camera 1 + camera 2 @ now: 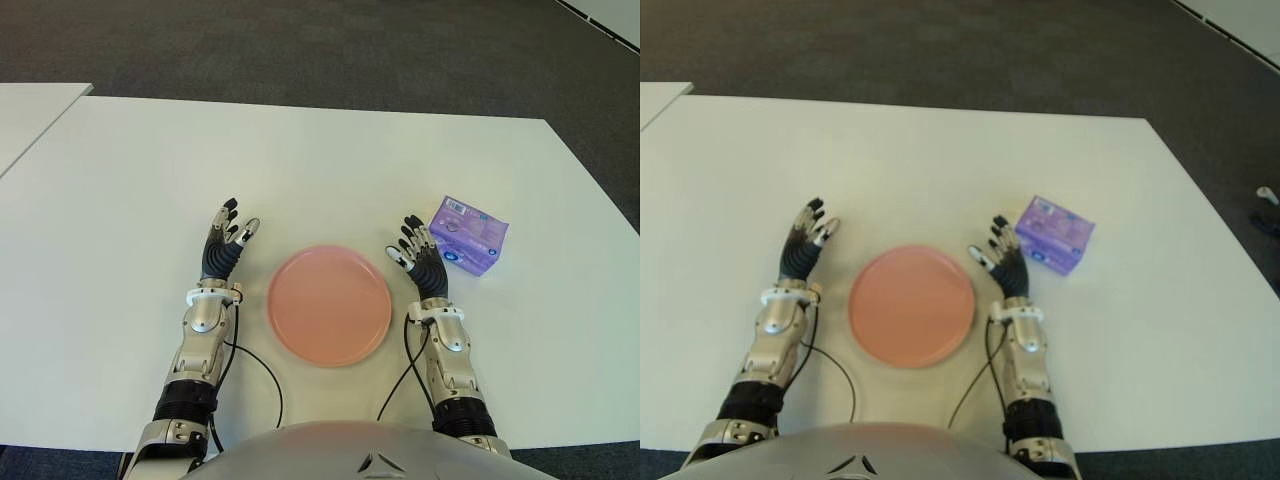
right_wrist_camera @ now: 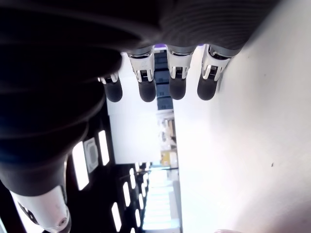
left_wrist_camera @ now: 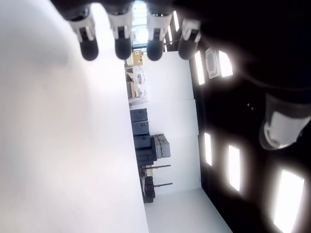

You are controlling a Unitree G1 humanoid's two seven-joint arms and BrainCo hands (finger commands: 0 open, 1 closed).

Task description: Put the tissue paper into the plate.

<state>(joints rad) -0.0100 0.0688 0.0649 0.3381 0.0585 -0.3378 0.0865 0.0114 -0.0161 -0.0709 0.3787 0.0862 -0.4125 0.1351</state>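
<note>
A purple tissue paper pack lies on the white table, to the right of the round pink plate. My right hand is between the plate and the pack, fingers spread, its fingertips holding nothing, a short gap from the pack's near-left corner. My left hand shows to the left of the plate, fingers spread and empty. The plate has nothing on it.
A second white table's corner shows at the far left. Dark carpet lies beyond the table's far edge. Thin black cables run from both wrists toward my body.
</note>
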